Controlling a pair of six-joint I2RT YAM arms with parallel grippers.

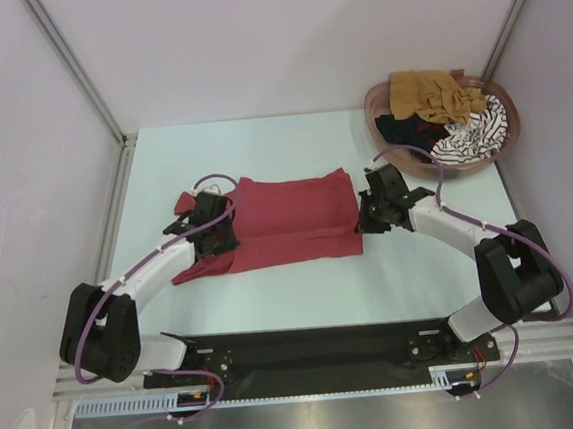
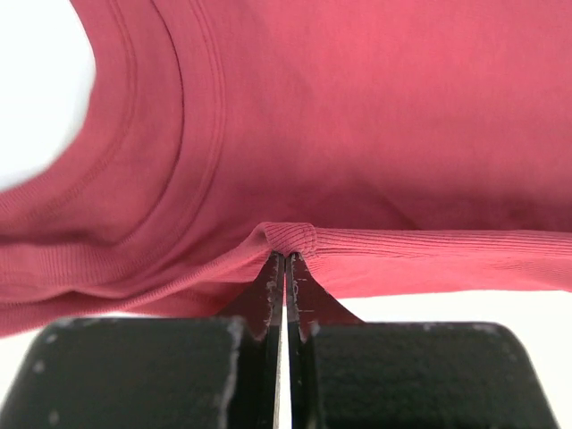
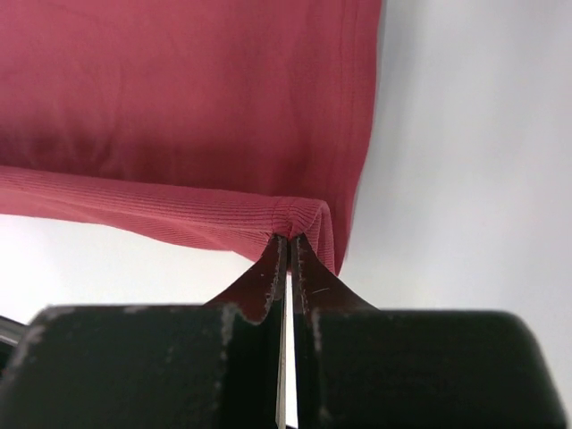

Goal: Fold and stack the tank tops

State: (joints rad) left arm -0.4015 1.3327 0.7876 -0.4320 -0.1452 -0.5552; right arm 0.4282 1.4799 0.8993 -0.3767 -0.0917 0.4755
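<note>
A dark red tank top [image 1: 287,219] lies spread across the middle of the table. My left gripper [image 1: 213,233] is shut on its near edge close to an armhole, the ribbed cloth [image 2: 290,237] bunched at the closed jaws [image 2: 286,257]. My right gripper [image 1: 372,217] is shut on the near right corner, with the hem [image 3: 299,214] pinched where the fingertips meet [image 3: 288,238]. A mustard-brown tank top [image 1: 435,93], a black one [image 1: 399,127] and a black-and-white striped one [image 1: 475,136] are heaped in the basket.
The pinkish-brown oval basket [image 1: 377,96] stands at the table's back right corner, just beyond the right arm. White walls with metal frame posts [image 1: 78,67] enclose the table on three sides. The black base rail [image 1: 309,358] runs along the near edge.
</note>
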